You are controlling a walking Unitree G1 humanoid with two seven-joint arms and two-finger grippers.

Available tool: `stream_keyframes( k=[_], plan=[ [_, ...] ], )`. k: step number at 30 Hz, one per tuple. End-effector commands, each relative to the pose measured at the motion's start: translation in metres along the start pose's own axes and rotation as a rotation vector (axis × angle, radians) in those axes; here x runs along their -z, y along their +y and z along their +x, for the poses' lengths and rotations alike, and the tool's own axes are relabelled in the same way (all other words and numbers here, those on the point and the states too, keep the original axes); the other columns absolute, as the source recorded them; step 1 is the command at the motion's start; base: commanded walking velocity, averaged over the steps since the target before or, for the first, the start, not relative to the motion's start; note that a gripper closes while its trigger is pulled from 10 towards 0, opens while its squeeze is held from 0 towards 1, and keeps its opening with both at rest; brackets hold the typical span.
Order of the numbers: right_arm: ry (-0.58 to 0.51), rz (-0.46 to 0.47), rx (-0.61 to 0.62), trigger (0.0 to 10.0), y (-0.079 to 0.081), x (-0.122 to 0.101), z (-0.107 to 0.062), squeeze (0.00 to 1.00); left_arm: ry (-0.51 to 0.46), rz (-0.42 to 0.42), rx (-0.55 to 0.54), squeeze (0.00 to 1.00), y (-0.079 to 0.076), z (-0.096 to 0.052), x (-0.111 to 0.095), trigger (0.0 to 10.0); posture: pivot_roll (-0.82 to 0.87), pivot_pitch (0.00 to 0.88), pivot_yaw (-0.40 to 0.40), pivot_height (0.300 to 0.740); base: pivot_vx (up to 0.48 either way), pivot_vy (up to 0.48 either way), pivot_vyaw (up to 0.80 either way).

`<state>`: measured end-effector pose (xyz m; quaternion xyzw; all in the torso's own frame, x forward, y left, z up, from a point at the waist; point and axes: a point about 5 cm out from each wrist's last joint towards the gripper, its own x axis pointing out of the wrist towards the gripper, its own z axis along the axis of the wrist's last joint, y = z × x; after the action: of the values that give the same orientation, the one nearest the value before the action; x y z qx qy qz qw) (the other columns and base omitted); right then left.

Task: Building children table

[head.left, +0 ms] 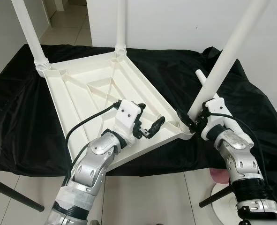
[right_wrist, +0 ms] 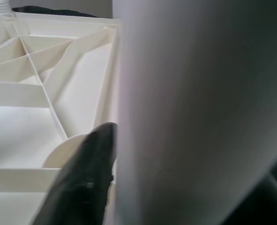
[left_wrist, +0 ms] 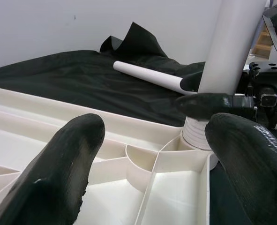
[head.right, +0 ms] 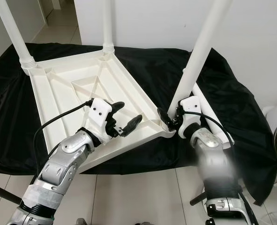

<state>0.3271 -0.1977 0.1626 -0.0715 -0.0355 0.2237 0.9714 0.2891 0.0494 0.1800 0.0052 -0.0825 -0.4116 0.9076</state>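
Tabletop (head.left: 101, 93), 3 legs fitted (head.left: 225, 56), 1 loose (left_wrist: 147, 75)

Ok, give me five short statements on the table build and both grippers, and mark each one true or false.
1. The white tabletop lies upside down on the black cloth. True.
2. The right gripper is closed around a leg at the near corner socket. True.
3. The left gripper grips a leg as well. False: its fingers are open and empty, hovering over the tabletop's ribbed underside near that same corner.
4. All four legs are fitted. False: two stand in the far corners, a third is at the near corner, and a spare leg lies loose on the cloth.
5. The tabletop's underside is smooth. False: raised ribs cross it.
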Motion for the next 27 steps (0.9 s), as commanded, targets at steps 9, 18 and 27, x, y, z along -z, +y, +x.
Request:
stream_keyframes(
  k=[9,18,27],
  plan=[
    [-0.003,0.061,0.003,10.0,-0.003,0.008,-0.004,0.0,-0.004,0.0,0.027,0.0,-0.005,0.001,-0.003,10.0,-0.03,0.065,-0.021,0.74,0.0,0.0,0.0],
    [0.008,0.104,0.107,10.0,-0.004,0.01,-0.005,0.0,0.001,-0.003,0.027,0.0,-0.006,0.0,-0.003,10.0,-0.03,0.07,-0.025,0.74,0.0,0.0,0.0],
    [0.055,0.222,0.311,10.0,0.012,0.016,-0.005,0.0,0.004,-0.01,0.026,0.0,-0.007,-0.002,-0.002,10.0,-0.03,0.071,-0.031,0.74,0.0,0.0,0.0]
  ],
)
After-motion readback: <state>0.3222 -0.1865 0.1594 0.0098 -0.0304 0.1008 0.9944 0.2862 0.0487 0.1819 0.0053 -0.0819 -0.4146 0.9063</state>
